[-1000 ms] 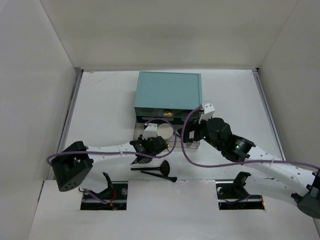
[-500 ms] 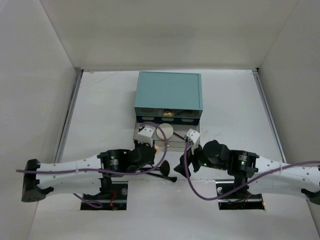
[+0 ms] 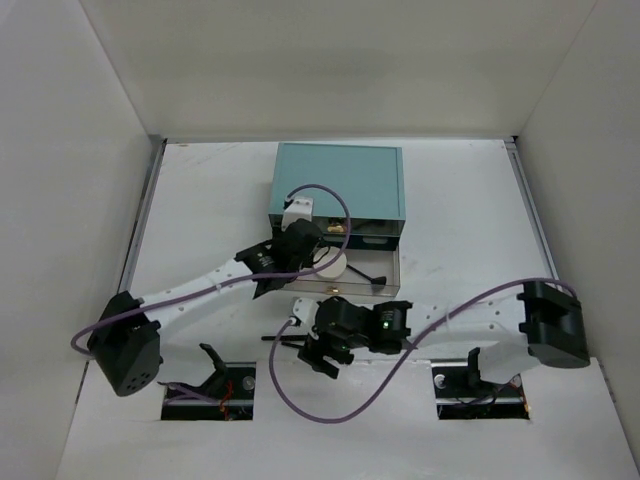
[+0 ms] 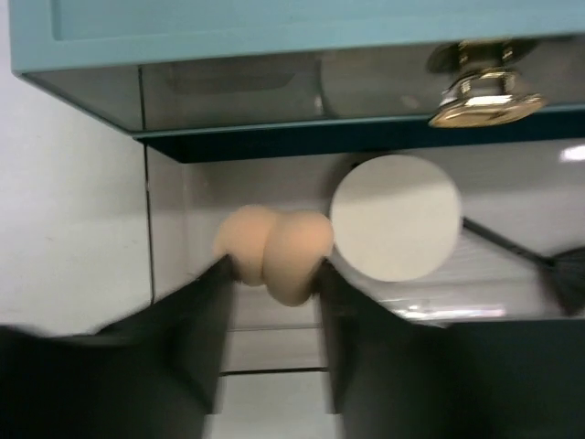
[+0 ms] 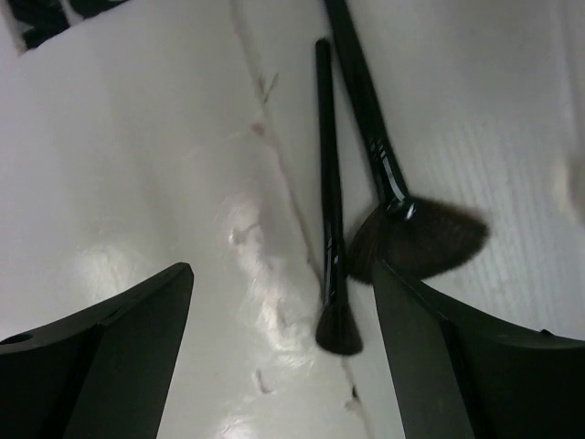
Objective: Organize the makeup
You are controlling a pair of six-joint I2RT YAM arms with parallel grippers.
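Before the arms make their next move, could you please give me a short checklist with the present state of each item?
1. Left gripper shut on the peach sponge: ok.
2. Sponge held over the open drawer: ok.
3. Sponge apart from the round puff: cannot tell.
4. Right gripper open above the thin brush and the fan brush: ok.
5. Only one brush between its fingers: not ok, both lie close together.

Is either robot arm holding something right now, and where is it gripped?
The left gripper pinches the peach egg-shaped sponge by its two opposite sides. The right gripper is open and holds nothing, above two black brushes.
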